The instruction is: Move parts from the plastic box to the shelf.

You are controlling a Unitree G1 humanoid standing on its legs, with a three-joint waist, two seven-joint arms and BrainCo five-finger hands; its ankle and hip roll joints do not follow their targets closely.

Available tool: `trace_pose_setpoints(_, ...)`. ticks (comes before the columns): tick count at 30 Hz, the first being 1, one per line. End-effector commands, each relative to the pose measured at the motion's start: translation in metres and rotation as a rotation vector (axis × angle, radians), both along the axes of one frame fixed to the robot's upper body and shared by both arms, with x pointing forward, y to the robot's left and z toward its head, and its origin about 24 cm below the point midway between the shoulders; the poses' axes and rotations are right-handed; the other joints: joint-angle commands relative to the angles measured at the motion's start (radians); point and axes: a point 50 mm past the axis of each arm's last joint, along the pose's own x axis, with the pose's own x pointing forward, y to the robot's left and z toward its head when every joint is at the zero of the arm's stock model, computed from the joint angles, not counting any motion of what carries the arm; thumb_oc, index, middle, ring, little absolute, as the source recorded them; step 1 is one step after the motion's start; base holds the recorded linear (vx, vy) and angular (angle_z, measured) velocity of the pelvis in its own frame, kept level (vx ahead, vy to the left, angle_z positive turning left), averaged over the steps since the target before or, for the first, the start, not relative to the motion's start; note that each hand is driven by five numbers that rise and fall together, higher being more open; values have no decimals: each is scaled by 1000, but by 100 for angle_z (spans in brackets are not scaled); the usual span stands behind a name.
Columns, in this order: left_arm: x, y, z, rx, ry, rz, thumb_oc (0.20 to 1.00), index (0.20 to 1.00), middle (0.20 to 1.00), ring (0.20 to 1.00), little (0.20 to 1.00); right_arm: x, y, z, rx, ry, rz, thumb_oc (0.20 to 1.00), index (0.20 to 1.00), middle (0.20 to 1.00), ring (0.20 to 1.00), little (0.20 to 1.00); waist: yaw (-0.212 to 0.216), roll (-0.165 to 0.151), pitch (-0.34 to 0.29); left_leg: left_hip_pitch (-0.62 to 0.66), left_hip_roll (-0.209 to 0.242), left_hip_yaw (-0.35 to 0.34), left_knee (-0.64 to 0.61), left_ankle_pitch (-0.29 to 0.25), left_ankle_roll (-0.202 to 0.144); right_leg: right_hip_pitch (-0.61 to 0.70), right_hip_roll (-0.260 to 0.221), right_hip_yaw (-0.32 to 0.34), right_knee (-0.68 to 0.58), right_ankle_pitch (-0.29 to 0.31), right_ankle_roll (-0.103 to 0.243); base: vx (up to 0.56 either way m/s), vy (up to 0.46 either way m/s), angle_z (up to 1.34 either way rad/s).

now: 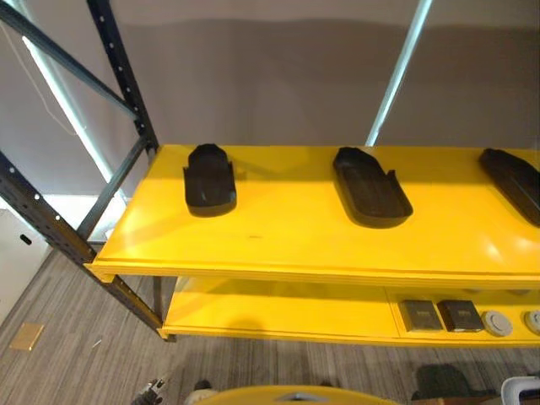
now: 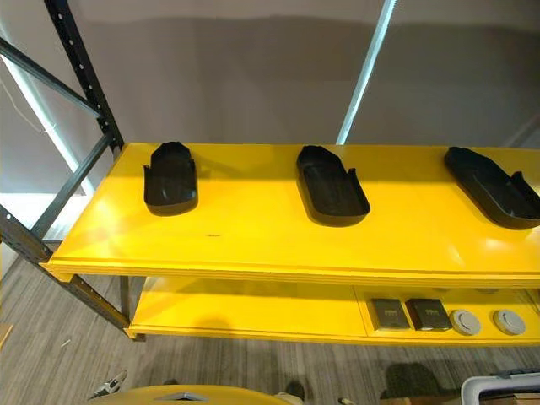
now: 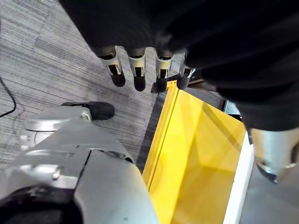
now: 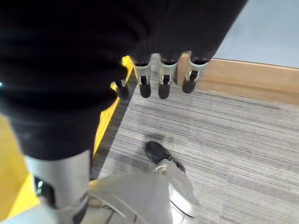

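I can read no text, label or number on anything, not even on the yellow shelf (image 1: 278, 232).

top shelf (image 2: 253, 245): three parts (image 2: 331, 186) in row | lower shelf (image 2: 253, 312): small parts (image 2: 429, 314) right
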Motion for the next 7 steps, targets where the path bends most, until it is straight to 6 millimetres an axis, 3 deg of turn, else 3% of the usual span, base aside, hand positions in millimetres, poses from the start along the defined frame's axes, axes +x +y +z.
trace_pose_setpoints(1, 20, 9, 1, 90, 7, -13, 1000, 1000, 1000, 1000, 1000, 9, 10, -5, 35, 42, -87, 1000, 1000, 1000, 1000, 1000, 4, -32, 54, 5, -31, 7, 15, -27, 48, 35, 13, -4, 66, -106, -16, 0, 0, 0)
trace_pose_setpoints(7, 27, 4, -1, 172, 51, -84, 1000, 1000, 1000, 1000, 1000, -11, 21, -11, 77, 111, -244, 1000, 1000, 1000, 1000, 1000, -6, -31, 47, 20, -39, 4, 9, -30, 49, 44, 16, 4, 70, -110, -17, 34, -3, 1)
